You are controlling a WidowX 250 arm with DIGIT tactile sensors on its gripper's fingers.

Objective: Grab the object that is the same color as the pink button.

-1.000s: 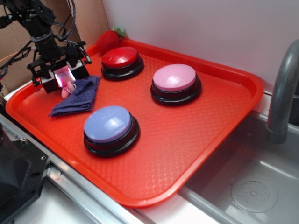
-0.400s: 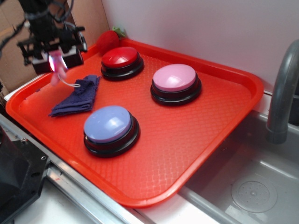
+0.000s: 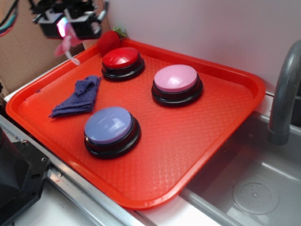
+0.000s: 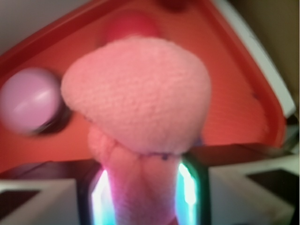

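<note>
Pink toy held in the air at the upper left of the frame, above the far corner of the tray.

The red tray (image 3: 202,155) fills most of the exterior view, lying beside a grey sink (image 3: 254,188) with its faucet (image 3: 284,94) at the right edge, and a white wall is behind. On the tray stand the pink button (image 3: 176,80), a red button (image 3: 122,59) and a blue button (image 3: 109,126); a dark blue cloth (image 3: 77,99) lies at the left and a strawberry (image 3: 109,40) at the far rim. The gripper (image 3: 63,29) has its jaws closed around the lower part of the object (image 3: 63,44), whose round body fills the wrist view (image 4: 138,93). The grasp looks done; I think the arm should keep firm pressure and move gently, because the soft toy hangs loose and could slip out.
</note>
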